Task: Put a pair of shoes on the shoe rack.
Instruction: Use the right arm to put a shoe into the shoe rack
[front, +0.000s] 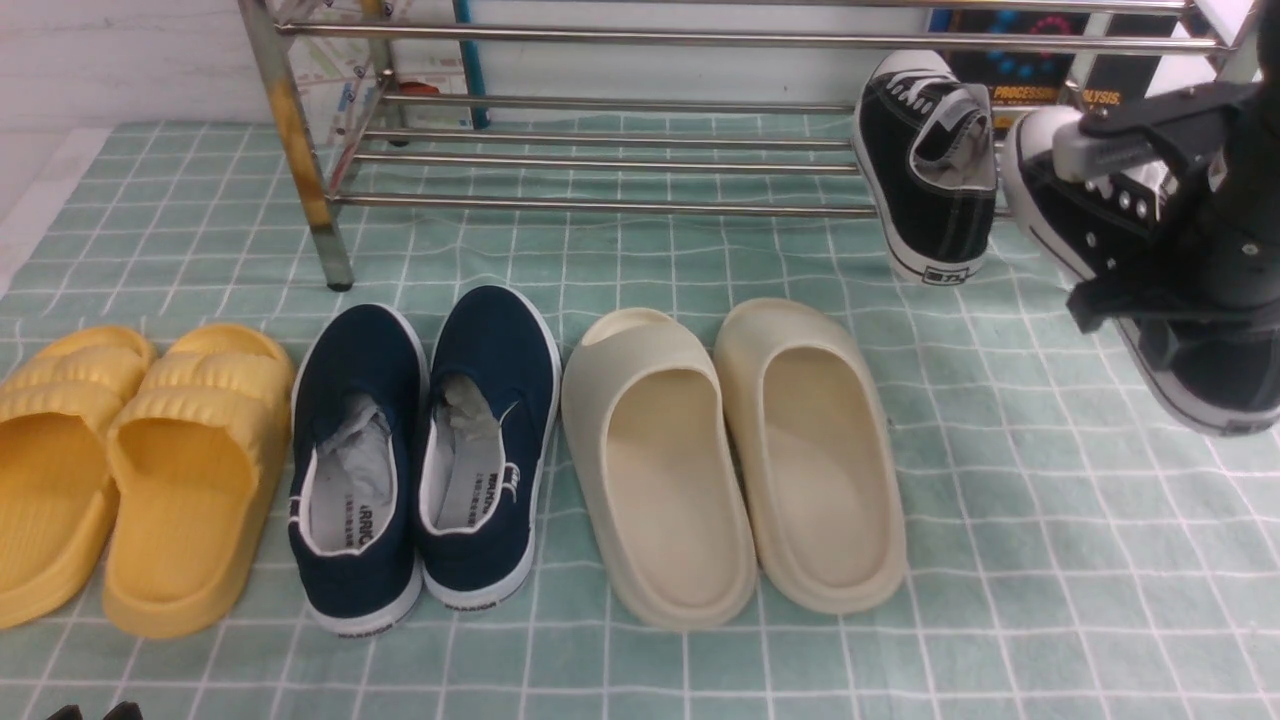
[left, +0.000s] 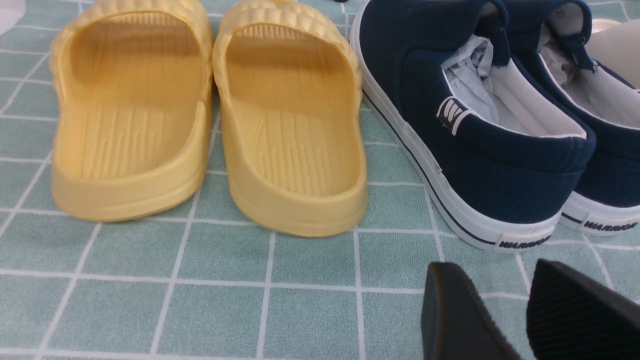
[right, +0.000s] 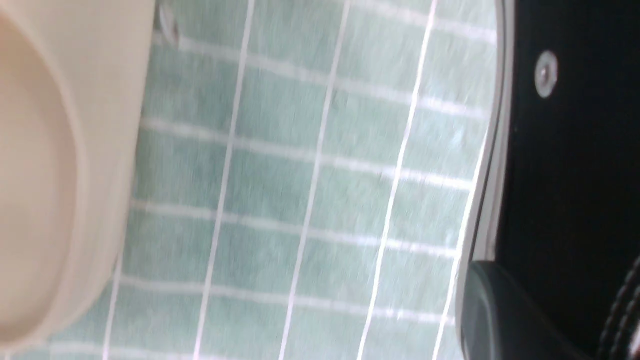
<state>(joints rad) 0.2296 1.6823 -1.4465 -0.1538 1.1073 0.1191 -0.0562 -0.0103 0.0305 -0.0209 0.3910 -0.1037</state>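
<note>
The shoe rack (front: 600, 160) of chrome tubes stands at the back, with a yellow-stained front leg (front: 300, 140). One black sneaker (front: 925, 170) lies at the rack's right end, on the lower tubes, heel sticking out over the front tube. My right gripper (front: 1130, 210) is shut on the second black sneaker (front: 1075, 235) and holds it tilted, toe toward the rack, just right of the first. The right wrist view shows this sneaker's black side (right: 565, 150) against one finger (right: 500, 310). My left gripper (left: 500, 280) is open and empty, low over the cloth on the near side of the navy shoes.
On the green checked cloth (front: 1000, 560), in a row from the left, lie yellow slides (front: 130, 470), navy slip-ons (front: 430, 450) and cream slides (front: 730, 460). The left wrist view shows the heels of the yellow slides (left: 210, 115) and navy slip-ons (left: 475, 125). A cream slide (right: 50, 175) shows in the right wrist view.
</note>
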